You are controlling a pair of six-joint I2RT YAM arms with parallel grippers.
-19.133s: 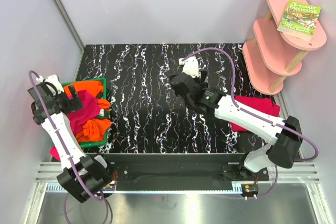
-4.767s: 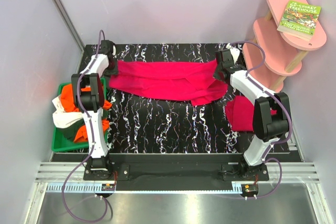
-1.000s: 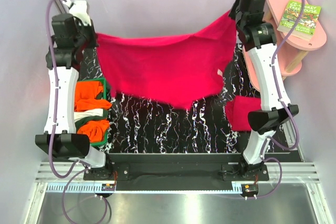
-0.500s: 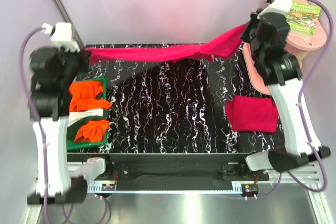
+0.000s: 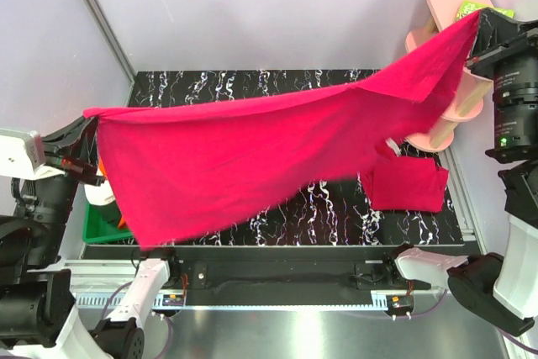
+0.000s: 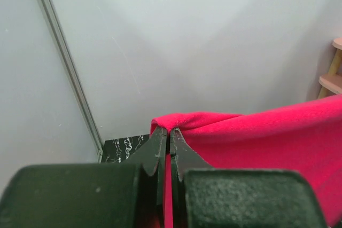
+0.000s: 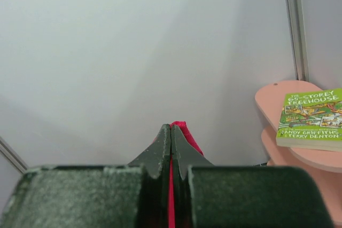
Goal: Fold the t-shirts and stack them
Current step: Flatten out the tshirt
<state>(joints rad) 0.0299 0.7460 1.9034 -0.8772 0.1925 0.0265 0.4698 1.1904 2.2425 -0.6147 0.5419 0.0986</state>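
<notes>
Aloft, a wide crimson-pink cloth t-shirt (image 5: 252,153) is held stretched above the black marbled table (image 5: 252,86), its left corner pinched by the closed left gripper (image 6: 169,132), its right corner by the closed right gripper (image 7: 171,127).

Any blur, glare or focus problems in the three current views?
Top external: sharp and evenly lit, but the shirt's lower edge is soft with motion blur, and there is only a mild sheen on the metal sill. Left wrist: the left end effector has its near housing out of focus, while its tips and the shirt hem are crisp. Right wrist: the right end effector housing is likewise soft, and the book title is readable.
</notes>
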